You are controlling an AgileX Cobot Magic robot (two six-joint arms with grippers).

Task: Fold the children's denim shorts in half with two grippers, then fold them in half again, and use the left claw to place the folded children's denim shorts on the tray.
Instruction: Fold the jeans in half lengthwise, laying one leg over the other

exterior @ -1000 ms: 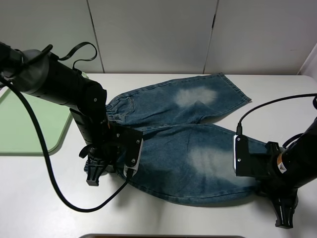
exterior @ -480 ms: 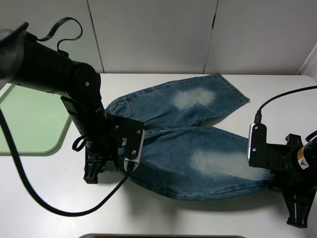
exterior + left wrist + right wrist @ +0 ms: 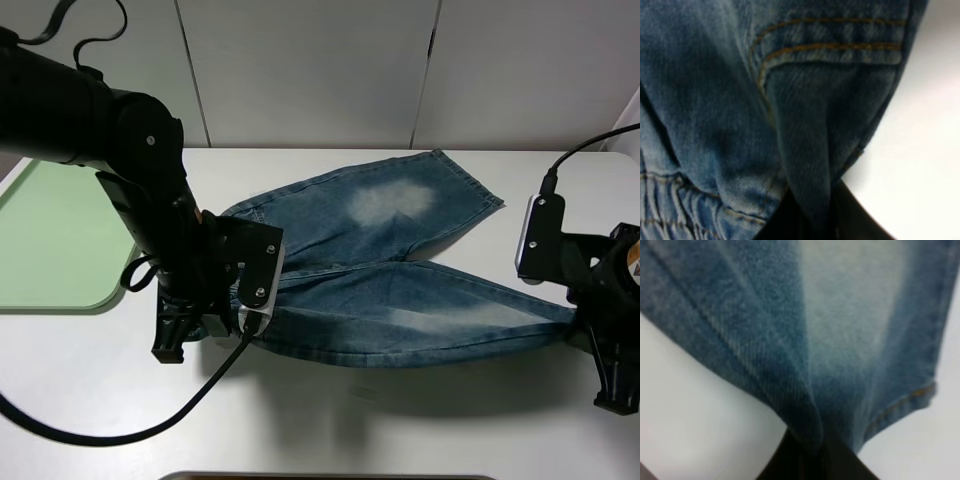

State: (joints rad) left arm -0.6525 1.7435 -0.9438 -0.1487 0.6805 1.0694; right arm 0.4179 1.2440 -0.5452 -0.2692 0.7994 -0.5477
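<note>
Children's denim shorts mid-frame on the white table. The near leg is pulled into a taut band and the far leg lies flat toward upper right. Left claw pinches the waistband corner, left of centre. Right gripper is clamped on the hem at the right edge. Tray is far left, beside the left arm. Open tabletop along the bottom.

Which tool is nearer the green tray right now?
Left. The left tool pinches the denim shorts just beside the tray; the right tool holds their other end, across the table.
</note>
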